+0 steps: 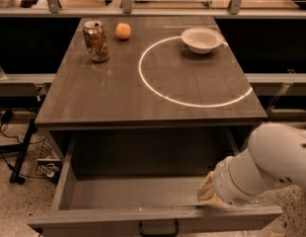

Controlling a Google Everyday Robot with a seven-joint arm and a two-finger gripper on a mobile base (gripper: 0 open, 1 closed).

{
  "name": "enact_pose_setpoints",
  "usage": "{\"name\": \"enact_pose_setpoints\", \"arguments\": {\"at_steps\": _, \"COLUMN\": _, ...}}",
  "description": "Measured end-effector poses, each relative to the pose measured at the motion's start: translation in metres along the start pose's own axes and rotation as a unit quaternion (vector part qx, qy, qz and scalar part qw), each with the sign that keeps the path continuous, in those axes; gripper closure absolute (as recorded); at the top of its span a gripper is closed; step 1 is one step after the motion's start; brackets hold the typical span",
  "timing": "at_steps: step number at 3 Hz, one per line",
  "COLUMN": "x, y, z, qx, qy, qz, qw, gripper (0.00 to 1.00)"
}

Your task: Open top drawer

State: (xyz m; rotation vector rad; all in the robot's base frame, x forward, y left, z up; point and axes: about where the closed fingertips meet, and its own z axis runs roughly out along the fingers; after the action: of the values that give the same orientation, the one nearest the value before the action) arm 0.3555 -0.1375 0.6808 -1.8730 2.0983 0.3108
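Observation:
The top drawer [118, 215] stands pulled far out from under the grey tabletop, and its deep grey box interior is bare. Its dark centre pull handle [159, 229] shows at the bottom edge of the view. My gripper [208, 191] is at the right part of the drawer's front rim, reaching over it from the inside corner. The white arm [274, 164] comes in from the right and covers the drawer's right end. The lower drawer fronts are out of view.
On the tabletop [113, 93] stand a soda can [95, 40], an orange [123, 31] and a white bowl [201, 38], with a bright ring [158, 95] drawn on it. Cables and a stand leg [22, 152] lie on the floor at left.

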Motion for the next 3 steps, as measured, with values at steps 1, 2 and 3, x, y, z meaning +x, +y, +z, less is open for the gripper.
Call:
{"name": "enact_pose_setpoints", "arguments": {"at_steps": 1, "x": 0.0122, "y": 0.0221, "z": -0.0146, "qx": -0.006, "qy": 0.005, "qz": 0.004, "qw": 1.0000, "gripper": 1.00}}
{"name": "enact_pose_setpoints", "arguments": {"at_steps": 2, "x": 0.0179, "y": 0.0312, "z": -0.0211, "qx": -0.009, "qy": 0.005, "qz": 0.006, "qw": 0.9999, "gripper": 1.00}}
{"name": "enact_pose_setpoints", "arguments": {"at_steps": 3, "x": 0.0153, "y": 0.0306, "z": -0.0244, "qx": -0.010, "qy": -0.002, "qz": 0.002, "qw": 0.9999, "gripper": 1.00}}
